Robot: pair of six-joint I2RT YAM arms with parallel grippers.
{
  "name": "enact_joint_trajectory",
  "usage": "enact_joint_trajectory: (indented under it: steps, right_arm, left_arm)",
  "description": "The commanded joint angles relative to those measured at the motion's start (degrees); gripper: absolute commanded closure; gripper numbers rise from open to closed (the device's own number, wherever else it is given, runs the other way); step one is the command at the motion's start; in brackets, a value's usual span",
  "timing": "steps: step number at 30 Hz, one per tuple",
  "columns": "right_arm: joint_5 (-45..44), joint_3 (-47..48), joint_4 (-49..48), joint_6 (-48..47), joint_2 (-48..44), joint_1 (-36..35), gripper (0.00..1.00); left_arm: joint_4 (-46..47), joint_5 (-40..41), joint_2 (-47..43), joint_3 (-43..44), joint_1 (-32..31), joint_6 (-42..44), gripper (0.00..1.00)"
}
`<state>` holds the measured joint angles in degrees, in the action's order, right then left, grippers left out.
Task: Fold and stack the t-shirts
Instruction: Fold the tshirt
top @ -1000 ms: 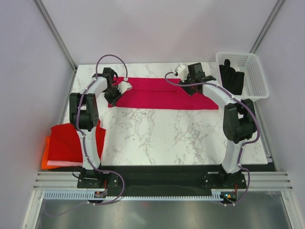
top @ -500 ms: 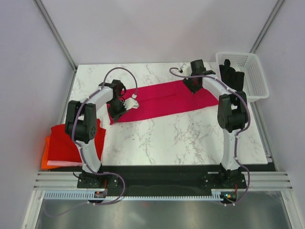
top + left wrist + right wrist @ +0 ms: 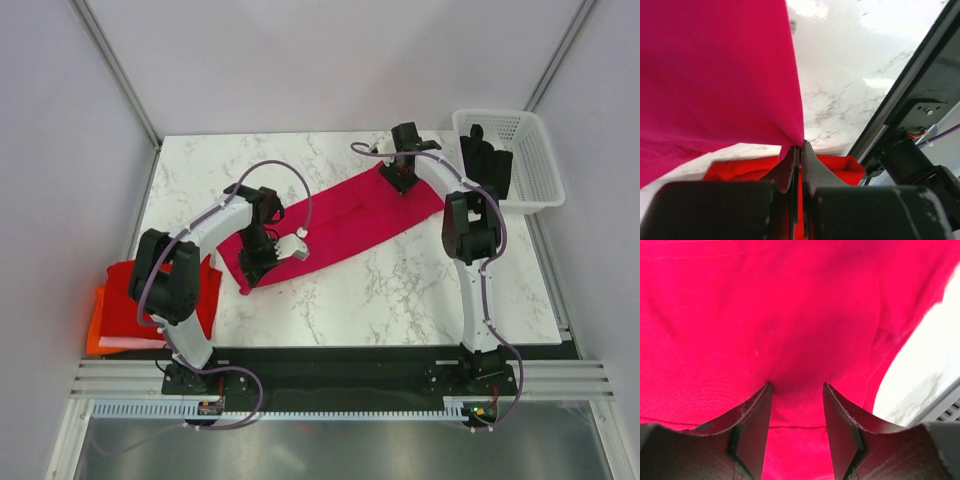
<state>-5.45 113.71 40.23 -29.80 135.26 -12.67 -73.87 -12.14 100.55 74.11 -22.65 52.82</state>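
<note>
The raspberry-crimson t-shirt (image 3: 345, 215) lies as a folded band slanting across the worktop (image 3: 400, 300), from near the left edge up to the far right corner. The left claw (image 3: 800, 145) is pinched tight on its near corner. The right claw (image 3: 796, 386) stands partly spread, tips on the far end. The red and orange t-shirts (image 3: 130, 292) are piled over the left edge by the near corner.

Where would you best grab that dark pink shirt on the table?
Probably at an end corner, from above. The crimson shirt lies flat on the table, so only its edges give thin cloth to pinch. The left gripper is shut on the near corner; the open right gripper sits over the far end.
</note>
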Motion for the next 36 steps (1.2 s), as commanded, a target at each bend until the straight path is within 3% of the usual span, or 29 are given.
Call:
enact_joint_trajectory:
  steps: [1,9,12,16,24,28,36]
  right_arm:
    - [-1.66,7.81,2.31,-2.62,6.32,-0.78,0.46]
    - [-3.86,24.62,-0.13,-7.64,18.45,-3.59,0.45]
    - [-3.87,25.33,-7.32,-6.59,18.90,-4.73,0.41]
    - [-4.39,26.21,-14.20,-2.03,15.49,-5.35,0.37]
    - [-2.28,14.54,-20.36,3.44,0.10,-4.03,0.34]
    - [-2.19,6.20,-20.19,2.82,-4.12,-3.86,0.34]
    - [2.72,-0.85,-14.22,6.33,-4.75,-3.33,0.37]
  left_arm:
    - [-3.92,-4.11,-0.71,-1.42,-2.48,-2.54,0.97]
    - [-3.74,-12.63,4.21,1.30,-13.28,-5.35,0.91]
    - [-3.65,-15.36,5.70,4.02,-18.03,-6.76,0.78]
    - [-4.18,-18.61,6.58,10.24,-20.67,-9.92,0.71]
    - [-6.20,-17.30,9.48,17.47,-20.59,-10.10,0.67]
    - [-1.31,-14.50,11.51,13.71,-20.41,-11.16,0.67]
    - [8.38,-7.90,12.91,5.44,-16.20,-10.01,0.72]
